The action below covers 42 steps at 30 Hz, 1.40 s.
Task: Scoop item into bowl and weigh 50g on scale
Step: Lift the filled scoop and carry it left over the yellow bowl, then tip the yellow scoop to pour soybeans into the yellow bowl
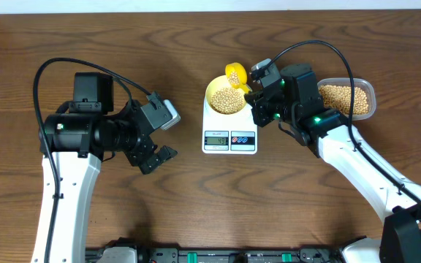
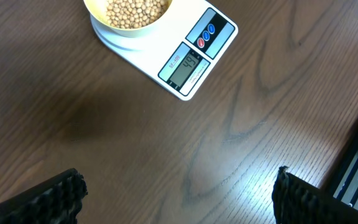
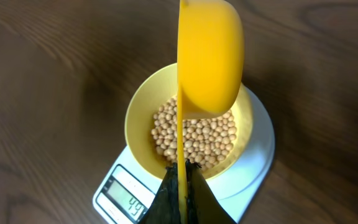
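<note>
- Beans (image 3: 197, 140) are piled in the bowl (image 3: 135, 124) on the scale (image 3: 257, 158), centre frame; a small top-up seems left.
- Spoon (image 3: 210, 56) is pinched by right gripper (image 3: 180, 186); left gripper (image 2: 179, 196) is spread, empty.

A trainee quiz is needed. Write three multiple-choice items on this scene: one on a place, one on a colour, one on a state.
1. Where does the bowl stand?
A. on the bare table
B. on the scale
C. on top of an arm

2. What colour is the spoon held by the right fingers?
A. blue
B. white
C. yellow

3. How are the left fingers?
A. open, holding nothing
B. shut on the spoon
C. shut on the bowl

Answers:
1 B: the bowl sits on the scale's white top, behind the display.
2 C: the spoon tipped over the bowl is bright yellow.
3 A: they stand far apart with nothing between them.
</note>
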Each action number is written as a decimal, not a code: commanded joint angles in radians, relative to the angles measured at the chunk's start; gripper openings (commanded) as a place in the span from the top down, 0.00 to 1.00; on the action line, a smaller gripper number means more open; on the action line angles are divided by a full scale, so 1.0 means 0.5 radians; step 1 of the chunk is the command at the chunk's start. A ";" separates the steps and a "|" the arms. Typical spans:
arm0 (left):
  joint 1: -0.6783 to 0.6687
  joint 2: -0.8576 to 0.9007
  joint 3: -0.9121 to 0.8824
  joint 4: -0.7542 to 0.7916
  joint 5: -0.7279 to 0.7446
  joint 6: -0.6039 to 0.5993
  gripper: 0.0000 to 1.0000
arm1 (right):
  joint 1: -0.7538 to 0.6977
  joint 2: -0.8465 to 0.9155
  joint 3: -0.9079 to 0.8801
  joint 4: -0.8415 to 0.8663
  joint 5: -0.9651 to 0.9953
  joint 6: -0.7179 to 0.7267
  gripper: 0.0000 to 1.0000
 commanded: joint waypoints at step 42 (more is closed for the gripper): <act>0.010 0.005 0.011 -0.006 0.017 0.019 0.02 | 0.043 0.006 0.008 0.013 0.003 0.007 0.99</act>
